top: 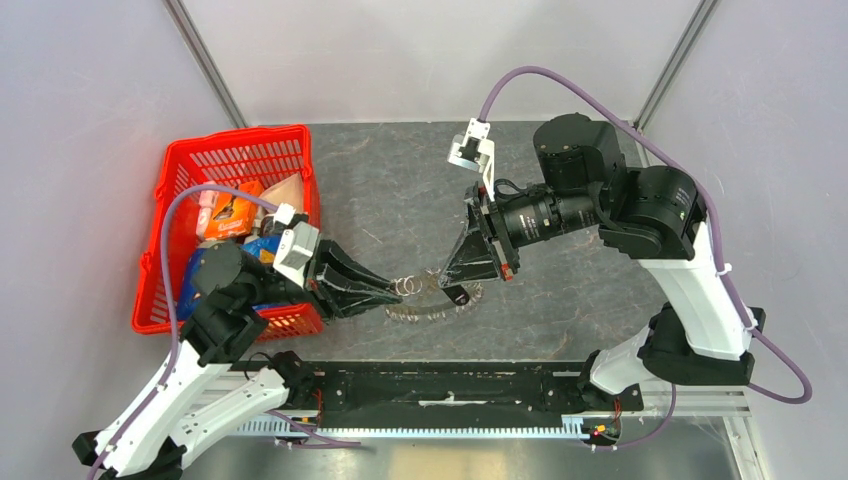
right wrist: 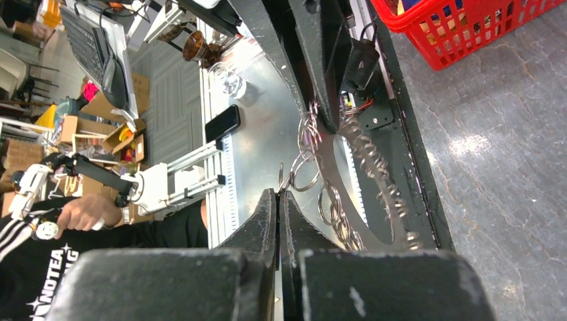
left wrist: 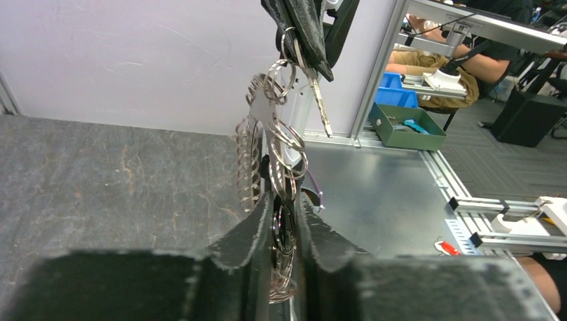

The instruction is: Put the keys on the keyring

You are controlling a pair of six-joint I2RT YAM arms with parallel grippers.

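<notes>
Grey tabletop bears a red basket of packets; left fingers pinch keyring, right fingers clamp keys.

The left arm and right arm are built alike, with glossy white link shells set between bulky matt-black cylindrical joint housings. A lilac cable loops outside each arm from the base end to the wrist, where a small white-and-silver wrist camera block sits on a bracket behind the hand. The left hand and right hand are black wedges that narrow to thin tips, and seen close their fingers carry a rough, grainy black facing with ragged edges.
</notes>
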